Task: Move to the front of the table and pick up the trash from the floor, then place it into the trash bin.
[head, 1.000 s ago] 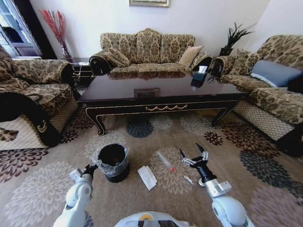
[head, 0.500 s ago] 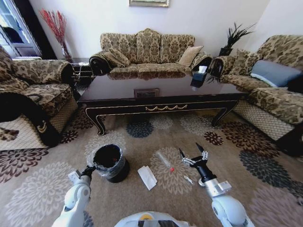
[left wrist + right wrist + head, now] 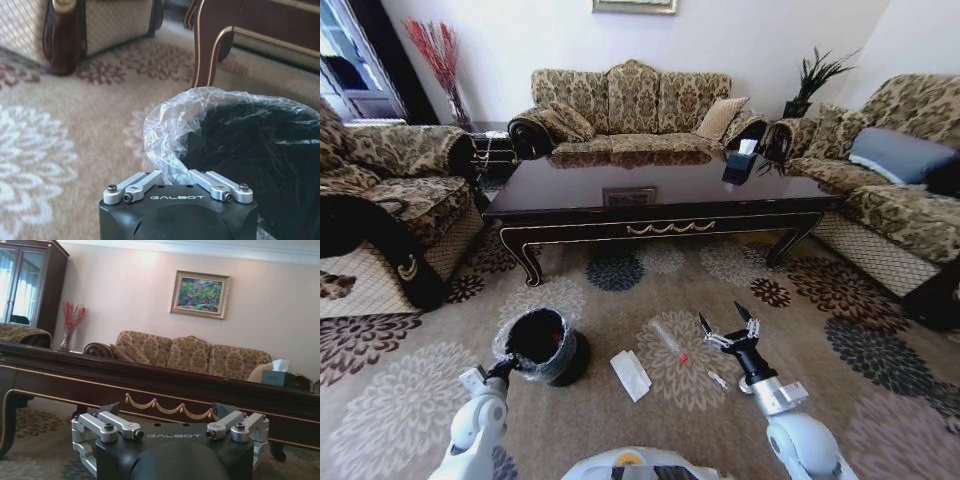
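Floral carpet (image 3: 620,300), table (image 3: 660,195), left gripper (image 3: 506,367) pinching tilted trash bin (image 3: 542,343) liner, right gripper (image 3: 728,327) spread.

The left tool (image 3: 176,176) has its fingertips hidden in the trash bin (image 3: 260,150) liner; the bin's far side is cut off.
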You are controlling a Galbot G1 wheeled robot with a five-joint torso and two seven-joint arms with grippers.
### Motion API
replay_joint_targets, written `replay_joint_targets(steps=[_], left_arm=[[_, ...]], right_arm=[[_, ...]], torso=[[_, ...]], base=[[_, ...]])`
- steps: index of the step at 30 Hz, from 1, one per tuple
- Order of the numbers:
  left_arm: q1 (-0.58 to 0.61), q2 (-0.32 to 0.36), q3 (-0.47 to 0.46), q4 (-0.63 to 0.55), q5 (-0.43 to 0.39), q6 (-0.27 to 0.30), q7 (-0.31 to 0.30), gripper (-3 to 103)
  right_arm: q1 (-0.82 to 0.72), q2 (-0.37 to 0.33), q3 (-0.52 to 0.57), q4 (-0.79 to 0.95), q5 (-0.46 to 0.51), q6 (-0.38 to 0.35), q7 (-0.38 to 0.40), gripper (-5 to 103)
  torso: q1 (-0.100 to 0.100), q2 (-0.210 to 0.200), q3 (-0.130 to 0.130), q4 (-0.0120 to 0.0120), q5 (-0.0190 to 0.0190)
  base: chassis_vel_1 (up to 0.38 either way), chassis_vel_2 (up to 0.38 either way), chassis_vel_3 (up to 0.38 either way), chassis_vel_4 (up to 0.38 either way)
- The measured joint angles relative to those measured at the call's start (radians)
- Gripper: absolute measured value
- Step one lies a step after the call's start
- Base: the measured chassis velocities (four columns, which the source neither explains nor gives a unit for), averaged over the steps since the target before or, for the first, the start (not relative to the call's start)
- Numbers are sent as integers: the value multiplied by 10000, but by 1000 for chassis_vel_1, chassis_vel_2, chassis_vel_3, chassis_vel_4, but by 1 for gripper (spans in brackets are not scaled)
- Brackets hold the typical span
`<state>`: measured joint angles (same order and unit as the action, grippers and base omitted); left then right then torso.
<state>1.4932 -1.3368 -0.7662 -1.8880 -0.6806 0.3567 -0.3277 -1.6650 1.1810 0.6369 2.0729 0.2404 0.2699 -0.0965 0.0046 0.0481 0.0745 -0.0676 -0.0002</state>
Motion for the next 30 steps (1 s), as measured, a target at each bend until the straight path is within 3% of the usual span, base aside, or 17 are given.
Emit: replay_joint_targets(steps=[6,9,10,14,16,18,20,22,24,26,28,30], left_arm=[[180,196,-283,-831,-154,-114,-125,3],[279,337,-328,-1352,-323,-14,-198,3],[279,337,-328,-1352,-323,-14,-198,3],[378,443,-352,-1779,-493,56,-205,3],[389,445,-359,-1800,-503,57,-205,3],[471,480,-436,-1921,-576,72,-206,3],[522,524,-477,-1978,-630,83,-206,3],[534,532,-484,-1986,-639,84,-206,3],[601,554,-530,-2034,-667,87,-200,3],[608,551,-533,-2034,-668,88,-200,3],[634,518,-529,-2035,-668,88,-198,3],[635,513,-524,-2034,-665,88,-198,3]], right_arm=[[291,-145,-265,-337,628,-789,1078,100],[265,-175,-635,-313,1924,-2641,2602,100],[265,-175,-635,-313,1924,-2641,2602,100],[419,-90,-1162,-288,4439,-4550,4843,100],[478,-74,-1205,-329,4669,-4653,5048,100],[930,12,-1436,-635,6232,-5291,6462,100],[1275,54,-1504,-950,7105,-5710,7366,100],[1362,56,-1515,-1054,7243,-5786,7536,100],[1873,73,-1571,-1681,7687,-6095,8387,100],[1955,85,-1574,-1780,7746,-6140,8522,100],[2336,148,-1561,-2291,7956,-6333,9169,100],[2405,153,-1545,-2420,7972,-6355,9272,100]], torso=[[0,1,0,-2,3],[0,0,-1,-6,2],[0,0,-1,-6,2],[0,0,-1,-7,1],[1,0,-1,-7,1],[0,0,-1,-2,3],[0,0,-1,-2,2],[0,0,-1,-2,2],[0,0,-1,-4,2],[1,0,-1,-4,3],[0,0,-1,-3,2],[0,0,0,-3,2]], base=[[0,0,0,0],[0,0,0,0],[0,0,0,0],[0,0,0,0],[0,0,0,0],[0,0,0,0],[0,0,0,0],[0,0,0,0],[0,0,0,0],[0,0,0,0],[0,0,0,0],[0,0,0,0]])
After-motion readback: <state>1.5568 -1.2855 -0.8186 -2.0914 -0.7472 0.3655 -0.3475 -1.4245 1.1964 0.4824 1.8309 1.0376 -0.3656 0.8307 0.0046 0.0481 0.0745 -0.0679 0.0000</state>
